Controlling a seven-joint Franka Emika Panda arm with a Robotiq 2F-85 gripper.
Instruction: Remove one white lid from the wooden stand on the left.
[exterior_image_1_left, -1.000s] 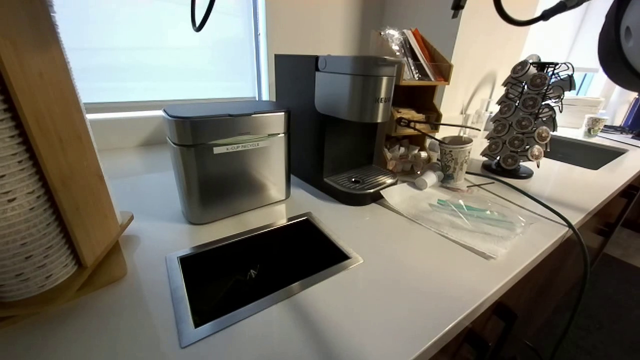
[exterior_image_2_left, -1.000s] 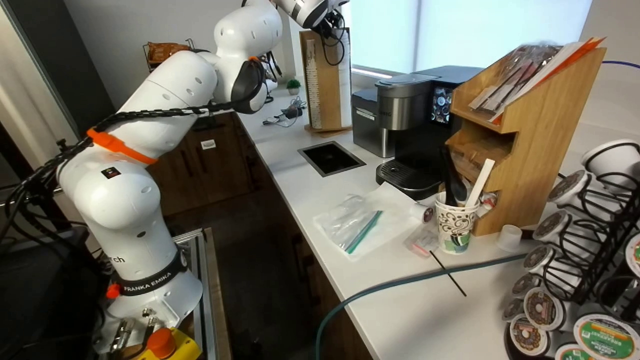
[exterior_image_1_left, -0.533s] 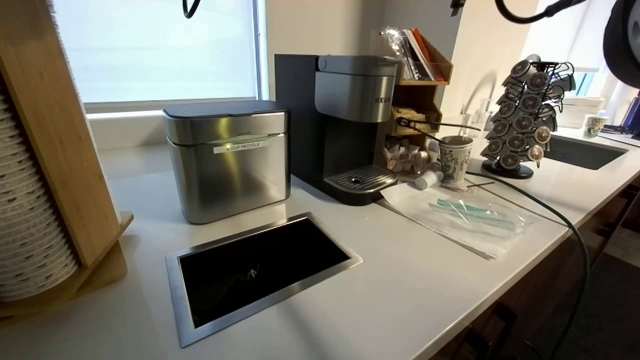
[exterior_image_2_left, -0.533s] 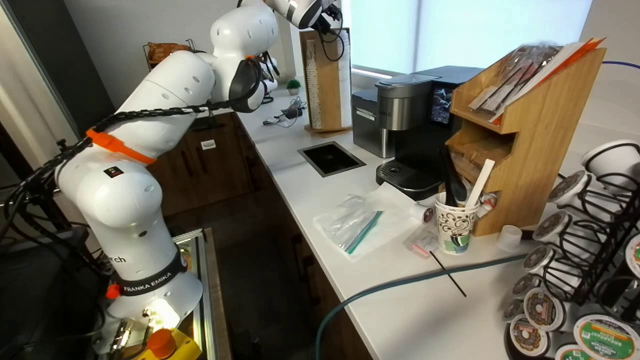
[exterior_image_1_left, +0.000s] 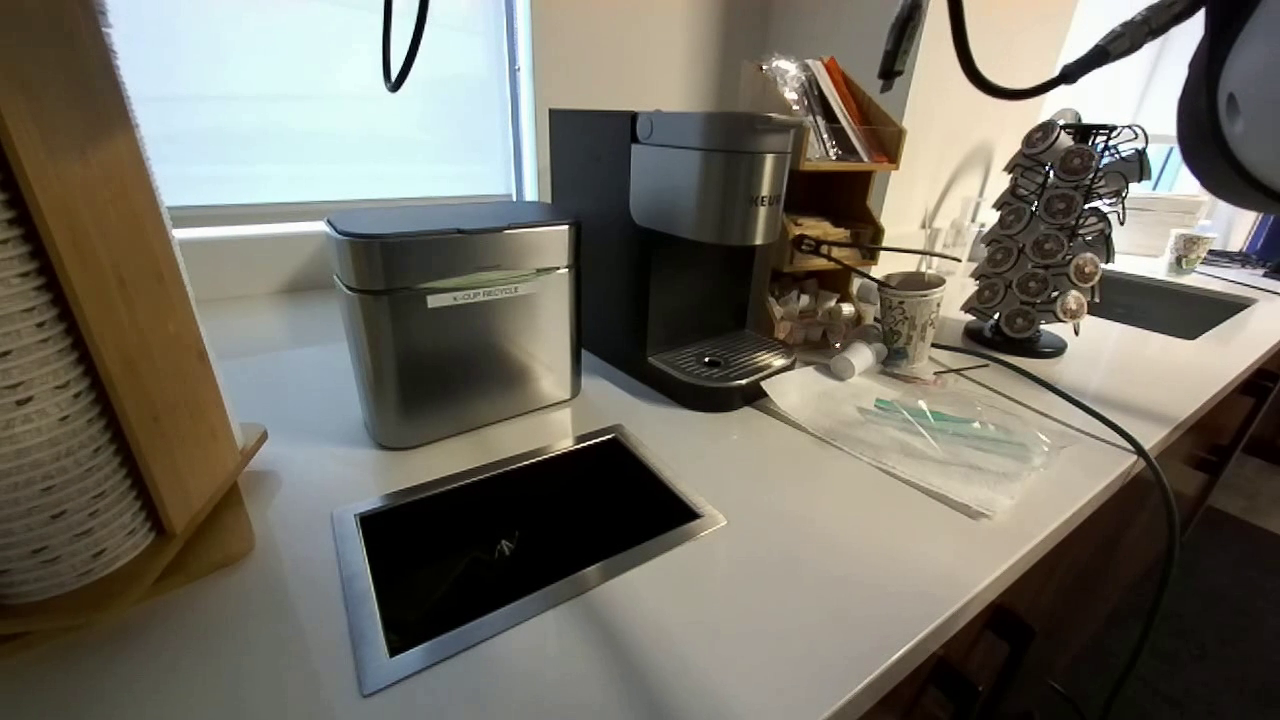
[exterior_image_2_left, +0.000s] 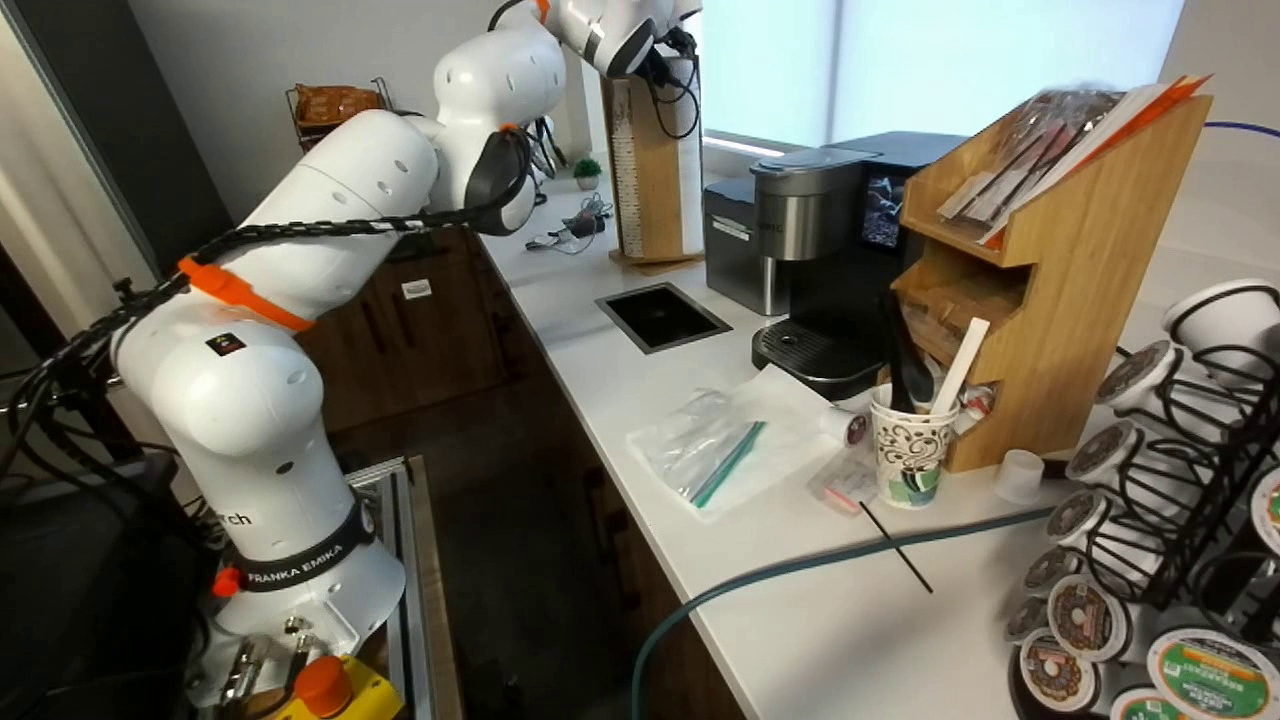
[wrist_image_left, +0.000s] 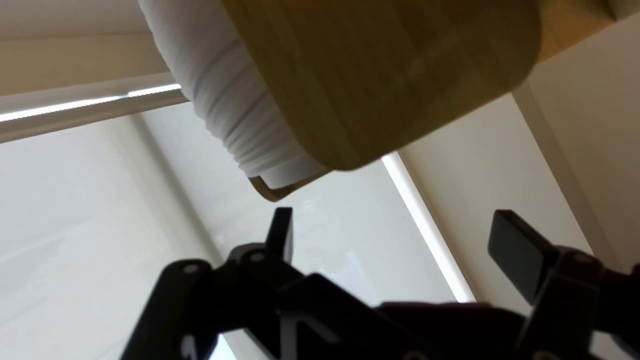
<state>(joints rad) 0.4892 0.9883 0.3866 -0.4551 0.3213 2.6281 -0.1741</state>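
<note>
The tall light-brown wooden stand (exterior_image_2_left: 660, 180) rises from the counter below the arm's hand; its panel (exterior_image_1_left: 130, 300) fills the left edge in an exterior view. In the wrist view the stand's rounded panel (wrist_image_left: 390, 75) reaches down from the top, blurred. Beside it runs a stack of thin white lids (wrist_image_left: 235, 100), with a wooden lip at the stack's end. My gripper (wrist_image_left: 392, 225) is open, its fingers (wrist_image_left: 520, 250) wide apart with nothing between them. The fingertips are clear of stand and lids in that picture. Near the stand's top, the dark hand is too small to read in detail.
A steel K-cup bin (exterior_image_1_left: 460, 340) and coffee maker (exterior_image_1_left: 690, 200) stand beside the stand. A metal-framed opening (exterior_image_1_left: 370, 600) is set in the counter. Farther along are a wooden rack (exterior_image_2_left: 1090, 300), a patterned cup (exterior_image_2_left: 910, 450) and a pod carousel (exterior_image_1_left: 1040, 240). Dark cables hang from the arm.
The arm's hand has shifted only slightly beside the stand's top. Its hanging cable dips lower now. Stand and lids look the same.
</note>
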